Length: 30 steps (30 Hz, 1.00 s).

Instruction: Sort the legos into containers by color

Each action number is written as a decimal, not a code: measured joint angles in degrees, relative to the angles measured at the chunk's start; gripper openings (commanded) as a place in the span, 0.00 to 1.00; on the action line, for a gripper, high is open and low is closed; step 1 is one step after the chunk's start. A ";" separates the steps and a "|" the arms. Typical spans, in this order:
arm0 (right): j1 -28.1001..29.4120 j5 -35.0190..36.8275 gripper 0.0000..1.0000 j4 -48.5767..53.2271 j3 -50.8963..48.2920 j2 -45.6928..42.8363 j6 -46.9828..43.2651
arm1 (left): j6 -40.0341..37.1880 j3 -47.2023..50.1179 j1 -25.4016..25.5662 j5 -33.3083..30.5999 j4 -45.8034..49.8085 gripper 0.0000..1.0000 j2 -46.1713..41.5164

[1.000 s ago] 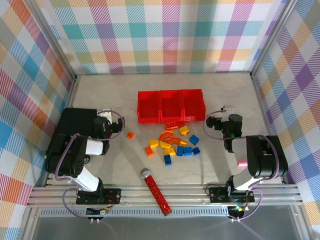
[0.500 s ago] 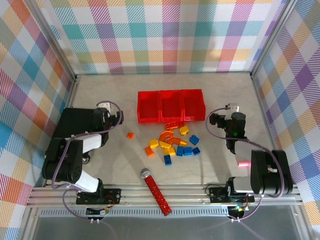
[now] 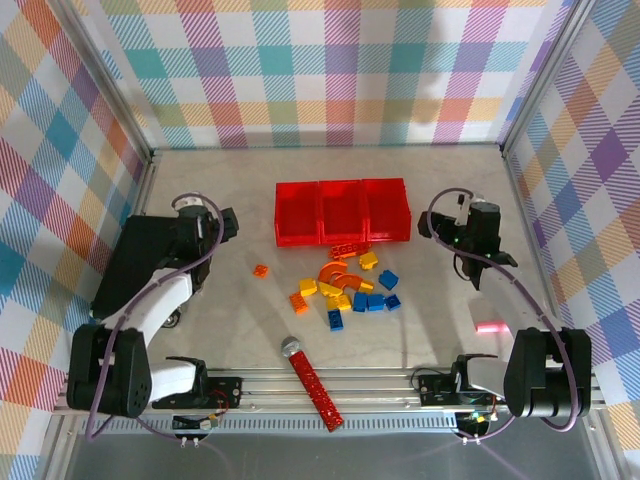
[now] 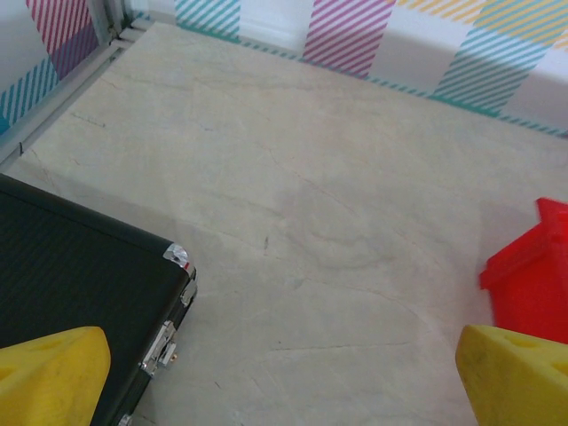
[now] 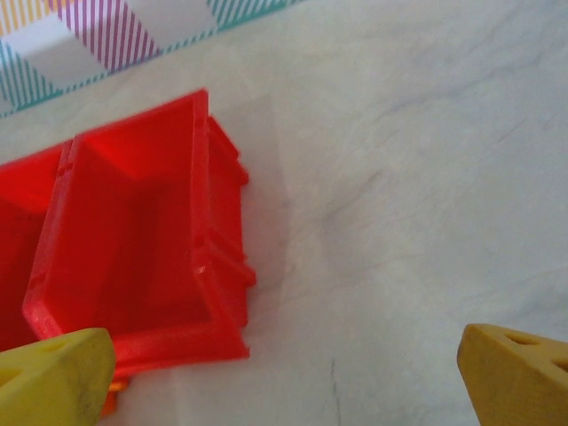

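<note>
Pale tabletop (image 3: 230, 190): legos (image 3: 335, 272) lie beside, perhaps touching, containers (image 3: 320, 212).

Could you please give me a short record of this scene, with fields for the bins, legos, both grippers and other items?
bins: three red, joined in a row, look empty
legos: orange, yellow, blue; loose on the table in front of the bins
orange brick: alone, left of the pile
left gripper: open, holding nothing, between case and bins
right gripper: open, holding nothing, right of the bins
stick: red, near the front rail
</note>
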State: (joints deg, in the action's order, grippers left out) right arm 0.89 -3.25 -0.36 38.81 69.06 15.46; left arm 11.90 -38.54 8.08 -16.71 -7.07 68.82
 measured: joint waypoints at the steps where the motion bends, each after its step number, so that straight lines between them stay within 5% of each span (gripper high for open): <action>1: 0.52 -0.50 0.99 1.05 0.00 0.00 0.24 | 0.37 0.00 0.22 -0.07 1.14 1.00 -1.70; 12: 12.83 -3.98 0.99 14.99 3.23 0.66 0.98 | 3.61 -2.14 1.62 0.74 19.21 1.00 -15.50; 18: 14.99 -7.63 0.97 24.74 5.70 2.05 0.37 | 5.97 -2.58 2.58 3.89 29.09 1.00 -21.88; 30: 21.27 -4.92 0.95 38.75 12.31 15.32 -1.38 | 10.73 -2.58 2.73 6.84 42.23 1.00 -29.81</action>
State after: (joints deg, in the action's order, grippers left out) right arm 22.15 -8.16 38.39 51.11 84.38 14.09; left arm 22.63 -41.12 10.81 -9.87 35.16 39.00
